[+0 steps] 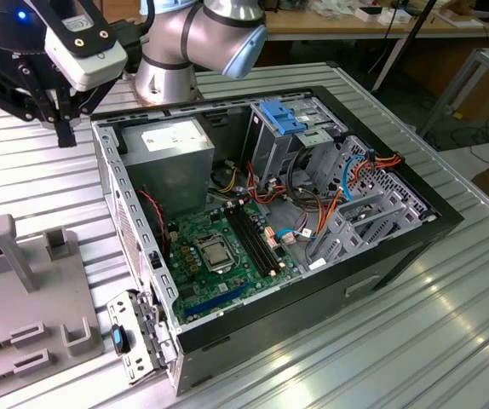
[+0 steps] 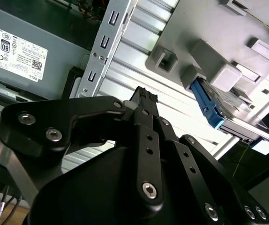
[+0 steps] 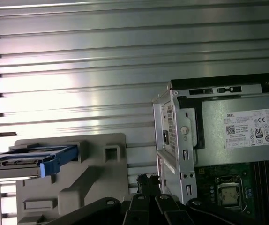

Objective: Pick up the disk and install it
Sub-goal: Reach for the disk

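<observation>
A white label [image 2: 13, 50] sits on the grey power supply [image 2: 45, 82] inside the computer case [image 1: 415, 243]. In both wrist views it carries rows of small black print, round certification marks, a square code and a barcode strip [image 3: 254, 129]. In the exterior view the label [image 1: 169, 139] is a pale patch whose print is too small to make out.
</observation>
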Action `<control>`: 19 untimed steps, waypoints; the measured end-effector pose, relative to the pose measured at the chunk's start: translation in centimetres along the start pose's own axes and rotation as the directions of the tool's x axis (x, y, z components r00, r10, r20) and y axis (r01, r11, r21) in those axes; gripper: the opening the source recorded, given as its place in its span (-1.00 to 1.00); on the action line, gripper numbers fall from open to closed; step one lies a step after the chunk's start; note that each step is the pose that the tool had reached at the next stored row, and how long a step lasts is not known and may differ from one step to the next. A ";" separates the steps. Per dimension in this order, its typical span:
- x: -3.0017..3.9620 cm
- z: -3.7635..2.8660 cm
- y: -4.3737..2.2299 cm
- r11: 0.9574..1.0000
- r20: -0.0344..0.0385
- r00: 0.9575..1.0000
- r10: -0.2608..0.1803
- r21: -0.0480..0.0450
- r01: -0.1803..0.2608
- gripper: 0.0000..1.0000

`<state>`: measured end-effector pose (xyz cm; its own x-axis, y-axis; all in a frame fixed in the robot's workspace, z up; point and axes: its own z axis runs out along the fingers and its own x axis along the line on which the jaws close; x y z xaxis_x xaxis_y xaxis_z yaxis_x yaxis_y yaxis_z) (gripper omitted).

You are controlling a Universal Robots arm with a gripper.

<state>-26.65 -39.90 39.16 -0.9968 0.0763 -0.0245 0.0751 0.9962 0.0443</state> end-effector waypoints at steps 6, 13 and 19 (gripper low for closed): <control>1.54 -0.02 -0.12 1.000 0.000 1.000 0.000 0.000 0.000 -0.79; 2.86 -0.03 -0.22 1.000 0.000 1.000 0.000 0.000 0.000 -0.79; 4.06 -0.05 -0.31 1.000 0.000 1.000 0.000 0.000 0.000 -0.79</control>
<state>-30.72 -39.90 39.09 -0.9968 0.0762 -0.0244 0.0750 0.9962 0.0444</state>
